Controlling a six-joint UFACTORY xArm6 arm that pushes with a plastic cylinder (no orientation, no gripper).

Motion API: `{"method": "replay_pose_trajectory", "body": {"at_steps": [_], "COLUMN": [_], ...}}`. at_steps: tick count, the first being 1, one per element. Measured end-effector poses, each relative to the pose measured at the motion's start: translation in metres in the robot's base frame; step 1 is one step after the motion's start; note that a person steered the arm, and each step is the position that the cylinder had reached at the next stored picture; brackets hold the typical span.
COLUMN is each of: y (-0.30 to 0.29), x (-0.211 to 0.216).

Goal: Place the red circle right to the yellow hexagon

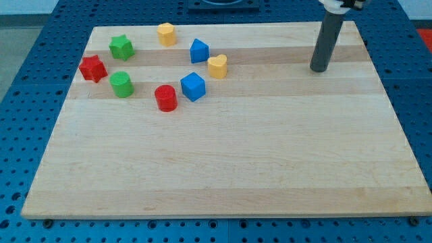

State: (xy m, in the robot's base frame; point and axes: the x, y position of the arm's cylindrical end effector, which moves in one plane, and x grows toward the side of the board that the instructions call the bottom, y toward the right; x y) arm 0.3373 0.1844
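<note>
My tip point(318, 69), bare, apart from every block, at view's right of wooden board point(236, 169) over blue perforated table point(20, 101)

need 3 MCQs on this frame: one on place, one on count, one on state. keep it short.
1. Where is my tip relative to the blocks?
A. Among them
B. Far to the view's right of them
C. Below them

2. How many blue blocks are on the board?
A. One
B. Two
C. Three

3. Is my tip touching the red circle?
A. Yes, pressing it
B. No, well apart
C. Hidden, cannot tell

Key:
1 B: the rod stands near the view's top right, with every block on the left half.
2 B: one blue block sits above another blue block.
3 B: bare wood lies between the tip and the red circle, which sits below the yellow hexagon.
</note>
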Motion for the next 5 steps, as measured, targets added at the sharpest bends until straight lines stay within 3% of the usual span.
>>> {"method": "replay_pose_trajectory", "body": {"at_steps": [2,3,5], "y": [-0.002,-0.016,-0.116], "x": [0.01,0.053,0.129]}}
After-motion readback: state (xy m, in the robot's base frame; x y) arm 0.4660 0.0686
